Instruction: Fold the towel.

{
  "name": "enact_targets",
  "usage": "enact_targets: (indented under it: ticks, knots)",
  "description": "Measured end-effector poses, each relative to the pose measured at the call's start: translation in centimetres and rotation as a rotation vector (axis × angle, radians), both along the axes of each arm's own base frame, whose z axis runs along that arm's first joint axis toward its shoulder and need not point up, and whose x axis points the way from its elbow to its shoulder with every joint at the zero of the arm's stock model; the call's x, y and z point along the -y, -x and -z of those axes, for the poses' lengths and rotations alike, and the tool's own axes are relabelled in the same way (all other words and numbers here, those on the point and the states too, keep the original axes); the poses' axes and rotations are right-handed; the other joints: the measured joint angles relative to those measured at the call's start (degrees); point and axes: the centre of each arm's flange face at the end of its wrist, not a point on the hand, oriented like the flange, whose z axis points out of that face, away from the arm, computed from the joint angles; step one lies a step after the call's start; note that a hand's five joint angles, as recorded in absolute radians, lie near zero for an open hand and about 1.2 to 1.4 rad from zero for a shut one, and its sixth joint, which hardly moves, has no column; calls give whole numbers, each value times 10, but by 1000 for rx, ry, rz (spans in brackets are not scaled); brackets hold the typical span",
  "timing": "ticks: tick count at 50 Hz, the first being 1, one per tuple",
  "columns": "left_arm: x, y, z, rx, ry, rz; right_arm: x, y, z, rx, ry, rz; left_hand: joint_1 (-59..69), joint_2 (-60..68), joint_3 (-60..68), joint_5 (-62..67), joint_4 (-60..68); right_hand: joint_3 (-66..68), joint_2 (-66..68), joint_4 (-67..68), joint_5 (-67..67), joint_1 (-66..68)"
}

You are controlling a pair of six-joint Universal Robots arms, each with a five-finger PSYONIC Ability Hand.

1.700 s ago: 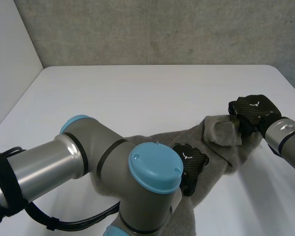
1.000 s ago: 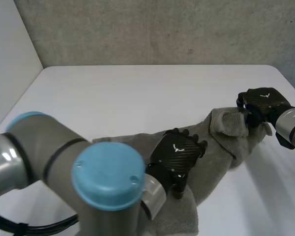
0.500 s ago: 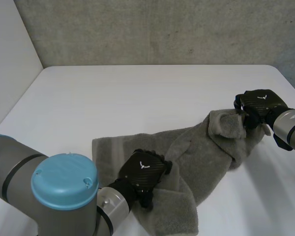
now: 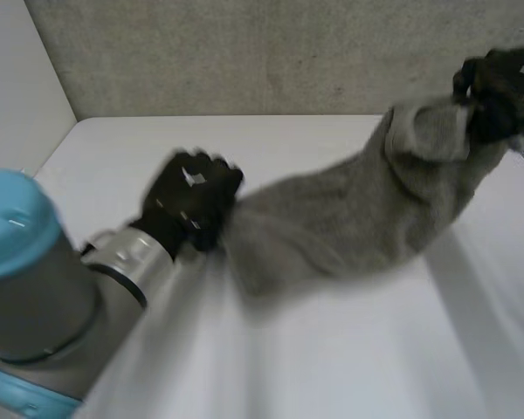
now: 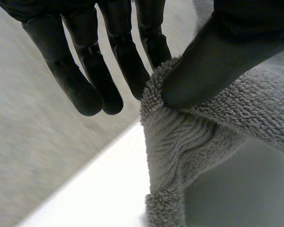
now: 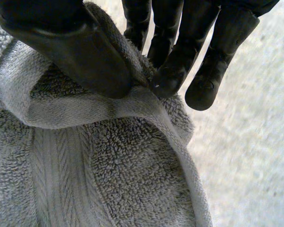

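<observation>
A grey towel [image 4: 358, 218] hangs stretched in the air above the white table [image 4: 332, 349], sagging between both hands. My left hand [image 4: 190, 199] is shut on its left end; in the left wrist view the thumb [image 5: 213, 61] pinches the towel's edge [image 5: 180, 137] against a finger. My right hand [image 4: 498, 87] is raised at the far right and shut on the other end; in the right wrist view its thumb [image 6: 71, 47] and fingers [image 6: 180, 61] pinch a folded edge of the towel [image 6: 85, 156].
A grey concrete wall [image 4: 244, 52] stands behind the table's far edge. A pale wall [image 4: 17, 105] runs along the table's left side.
My left hand has kept hold of the towel's left end and lifted it up and to the left. My right hand has risen with its end. The towel has left the table.
</observation>
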Motion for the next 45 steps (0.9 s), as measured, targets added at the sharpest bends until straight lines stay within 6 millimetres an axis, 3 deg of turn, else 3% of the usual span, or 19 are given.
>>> enact_targets:
  ticks: [5, 9, 12, 16, 22, 30, 32, 36, 38, 40, 43, 45]
  knots:
    - [2, -22, -66, -181, 105, -53, -24, -1, -46, 35, 20, -41, 0, 0, 0, 0, 0, 0, 0, 0, 0, 0]
    - [3, -35, -89, -259, 127, -76, -38, -2, -65, 35, -8, -75, 0, 0, 0, 3, 0, 0, 0, 0, 0, 0]
    - [4, -40, -92, -271, 112, -80, -38, -3, -62, 25, -74, -98, 0, 0, 0, 3, 0, 0, 0, 0, 0, 0]
    - [8, -42, -82, -252, 60, -77, -29, -6, -42, -1, -195, -126, 0, 0, 0, 3, 0, 0, 0, 0, 0, 0]
    - [24, -39, -40, -168, -88, -88, -13, -14, 5, -97, -379, -169, 0, 0, 1, 3, 0, 0, 0, 0, 0, 0]
    - [75, -30, 8, -89, -188, -133, 17, -42, 66, -129, -518, -222, 0, 0, 1, 3, 0, -7, -2, -7, -4, -4]
    - [95, -24, 20, -72, -195, -142, 30, -52, 84, -111, -535, -211, 0, 0, 2, 3, 0, -79, -39, -80, -53, -66]
    - [131, -13, 42, -48, -194, -155, 56, -64, 113, -81, -521, -149, -2, -10, -15, -2, -11, -355, -320, -357, -333, -342]
    - [143, -10, 48, -43, -191, -164, 67, -65, 122, -74, -491, -105, -36, -51, -69, -35, -62, -485, -448, -479, -470, -470]
    - [156, -9, 53, -41, -187, -181, 78, -65, 126, -71, -446, -53, -197, -220, -239, -192, -241, -577, -533, -574, -569, -556]
    - [172, -10, 56, -43, -180, -221, 91, -60, 125, -70, -366, 30, -540, -557, -573, -538, -581, -632, -583, -629, -634, -616]
    - [176, -12, 55, -46, -174, -241, 94, -58, 121, -70, -335, 55, -632, -656, -683, -651, -678, -634, -583, -629, -636, -619]
